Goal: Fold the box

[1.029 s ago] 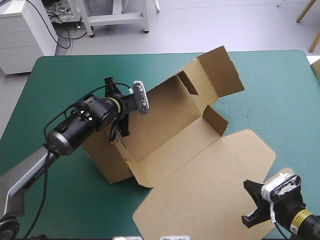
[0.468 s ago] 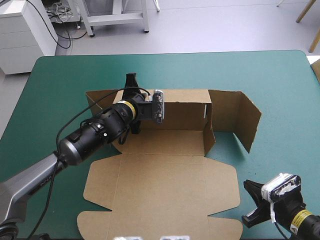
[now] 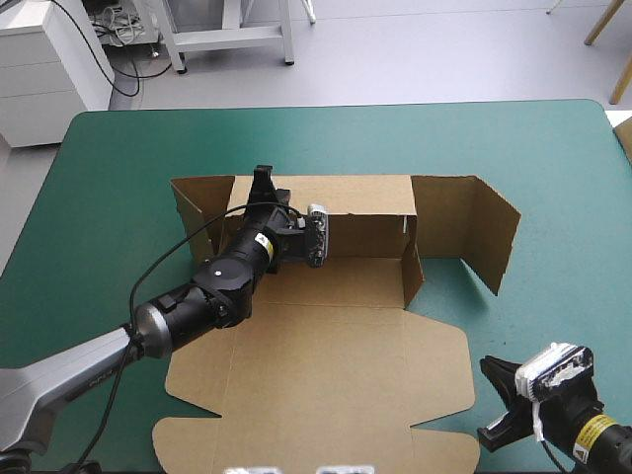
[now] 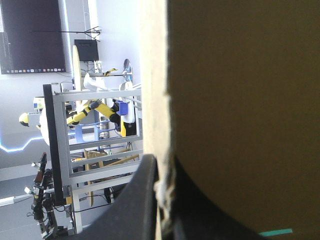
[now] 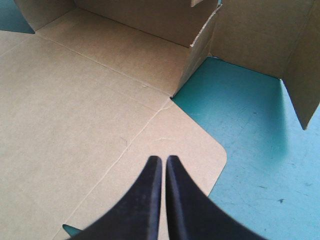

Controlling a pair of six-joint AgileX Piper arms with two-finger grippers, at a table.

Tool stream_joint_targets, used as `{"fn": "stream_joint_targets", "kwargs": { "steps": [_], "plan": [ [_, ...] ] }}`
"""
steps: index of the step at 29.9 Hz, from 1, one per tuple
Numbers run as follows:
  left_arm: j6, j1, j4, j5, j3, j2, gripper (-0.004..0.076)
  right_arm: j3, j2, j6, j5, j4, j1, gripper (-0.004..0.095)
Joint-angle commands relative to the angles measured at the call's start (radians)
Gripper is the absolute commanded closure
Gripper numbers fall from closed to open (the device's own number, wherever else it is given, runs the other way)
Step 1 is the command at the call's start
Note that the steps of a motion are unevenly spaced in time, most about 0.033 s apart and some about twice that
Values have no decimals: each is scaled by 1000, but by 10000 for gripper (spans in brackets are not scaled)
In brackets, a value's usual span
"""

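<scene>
1. Left of centre in the high view, the left gripper (image 3: 261,190) sits on the top edge of the box's back wall (image 3: 365,202), near the wall's left end.
2. Left wrist view agrees. The black fingers (image 4: 145,200) are pinched on the board edge with the sheet between them, so that tool is clamped on the box.
3. Centre frame, the box (image 3: 326,286) is on the teal-green cover (image 3: 118,178) with its long axis running left-right across the frame. The back wall is upright and the short left flap (image 3: 193,212) is standing. The lid panel (image 3: 316,385) lies flat toward the bottom of the frame.
4. Right of centre, the short side wall (image 3: 412,272) is up. Past it, the wing flap (image 3: 474,232) stands angled outward and isn't tucked.
5. Lower right, the right gripper (image 5: 161,162) has its fingers together in a pointed arch and grips nothing. It's over the lid panel's near right corner; it isn't touching it.
6. My read is that the wing flap lies ahead and up-frame of the right gripper, well apart from the left one. The right arm is nearer, so I'd send it for the wing while the left pins the back wall.
</scene>
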State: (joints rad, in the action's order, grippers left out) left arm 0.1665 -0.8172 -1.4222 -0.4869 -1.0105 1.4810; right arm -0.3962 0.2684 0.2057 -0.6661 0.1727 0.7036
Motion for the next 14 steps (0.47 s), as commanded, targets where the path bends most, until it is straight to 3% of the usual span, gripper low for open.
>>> {"fn": "stream_joint_targets", "kwargs": {
  "steps": [1,5,7,14],
  "plan": [
    [131,-13,-104,-10,24,-26,731,-28,10,-72,76,-33,-4,755],
    [166,-13,-131,-16,48,-26,731,-28,10,-99,78,-50,-4,470],
    [171,-13,-125,-16,48,-26,731,-28,10,-99,78,-46,-4,381],
    [196,-13,-140,-14,48,-26,731,-28,10,-94,78,-46,-4,374]
  ]
}}
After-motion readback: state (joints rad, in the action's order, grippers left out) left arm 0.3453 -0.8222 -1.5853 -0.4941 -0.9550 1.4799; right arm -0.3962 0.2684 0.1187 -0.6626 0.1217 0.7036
